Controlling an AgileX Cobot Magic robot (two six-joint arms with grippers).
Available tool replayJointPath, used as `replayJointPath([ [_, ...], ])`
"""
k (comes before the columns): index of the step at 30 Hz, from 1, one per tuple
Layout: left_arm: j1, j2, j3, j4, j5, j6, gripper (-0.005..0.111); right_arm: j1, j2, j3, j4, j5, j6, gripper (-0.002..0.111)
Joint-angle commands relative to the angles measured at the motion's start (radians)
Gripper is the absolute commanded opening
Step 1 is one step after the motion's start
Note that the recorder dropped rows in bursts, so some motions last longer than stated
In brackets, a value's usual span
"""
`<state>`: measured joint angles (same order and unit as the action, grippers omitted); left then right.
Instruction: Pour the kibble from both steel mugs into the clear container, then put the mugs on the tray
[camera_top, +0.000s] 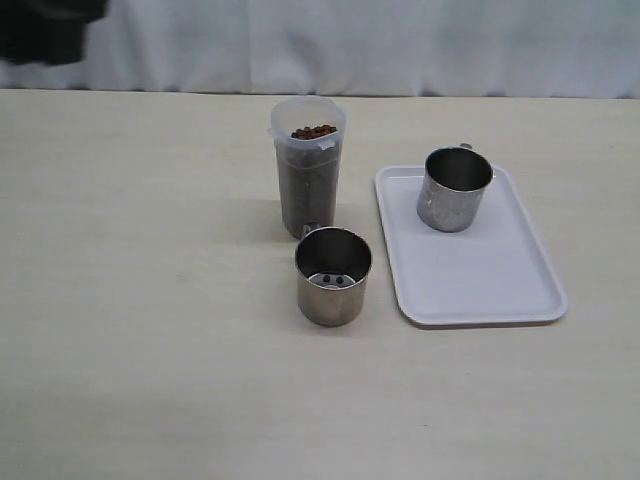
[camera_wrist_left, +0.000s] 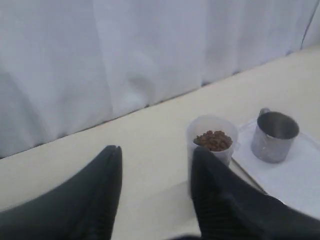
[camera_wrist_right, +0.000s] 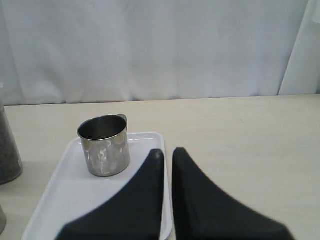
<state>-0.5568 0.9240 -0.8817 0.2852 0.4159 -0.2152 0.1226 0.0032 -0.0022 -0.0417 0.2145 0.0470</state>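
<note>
**Ana:** Two pincers here, so start at the left. How does the left pincer (camera_wrist_left: 156, 152) stand?

**Ben:** Its black fingers (camera_wrist_left: 100, 195) are spread apart with nothing between them, above the pale beige tabletop (camera_top: 140, 300).

**Ana:** Next along?

**Ben:** The tall, narrow, translucent whitish plastic tumbler (camera_top: 307, 175) stands upright near the middle of the table. It is filled almost to the rim with small round brown kibble pellets (camera_top: 314, 131).

**Ana:** And the mugs?

**Ben:** One short, shiny stainless-steel mug (camera_top: 333, 278) stands upright on the bare table, just beside the tumbler on the camera's side. Its loop handle points toward the tumbler. It has two dark specks on its bottom, and I cannot tell what they are.

**Ana:** Further right?

**Ben:** The flat white rectangular plastic tray with rounded corners (camera_top: 480, 280) lies on the table close to that mug, but apart from it. The second steel mug (camera_top: 453, 190) stands upright on the tray's far end, and no kibble shows in it.

**Ana:** The right pincer (camera_wrist_right: 168, 151)?

**Ben:** Closed on nothing, with only a thin slit between its black tips. It hangs in the air short of the tray, well away from the second mug.
</note>
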Motion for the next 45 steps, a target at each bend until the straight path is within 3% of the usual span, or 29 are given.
replayJointPath([
  [1,0.041,-0.391,0.27,-0.01,-0.115,-0.077,0.03,-0.005,-0.003,0.002,0.006,-0.003,-0.007,0.005],
  [5,0.044,-0.715,0.456,-0.031,-0.109,-0.078,0.03,-0.005,-0.003,0.002,0.006,-0.003,-0.007,0.005],
  [9,0.044,-0.924,0.528,-0.034,-0.13,-0.074,0.03,-0.005,-0.003,0.002,0.006,-0.003,-0.007,0.005],
  [23,0.044,-0.918,0.518,-0.035,-0.16,-0.074,0.03,-0.005,-0.003,0.002,0.006,-0.001,-0.007,0.005],
  [26,0.121,-0.924,0.518,-0.032,-0.156,-0.074,0.03,-0.005,-0.003,0.002,0.006,-0.001,-0.007,0.005],
  [31,0.331,-0.924,0.518,-0.026,-0.186,-0.074,0.03,-0.005,-0.003,0.002,0.006,-0.003,-0.007,0.005],
  [34,0.402,-0.924,0.518,-0.026,-0.174,-0.074,0.03,-0.005,-0.003,0.002,0.006,-0.003,-0.007,0.005],
  [41,0.44,-0.924,0.559,-0.055,-0.062,-0.074,0.03,-0.005,-0.003,0.002,0.006,-0.003,-0.007,0.005],
  [45,0.44,-0.924,0.74,-0.075,-0.323,-0.063,0.03,-0.005,-0.003,0.002,0.006,-0.003,-0.007,0.005],
])
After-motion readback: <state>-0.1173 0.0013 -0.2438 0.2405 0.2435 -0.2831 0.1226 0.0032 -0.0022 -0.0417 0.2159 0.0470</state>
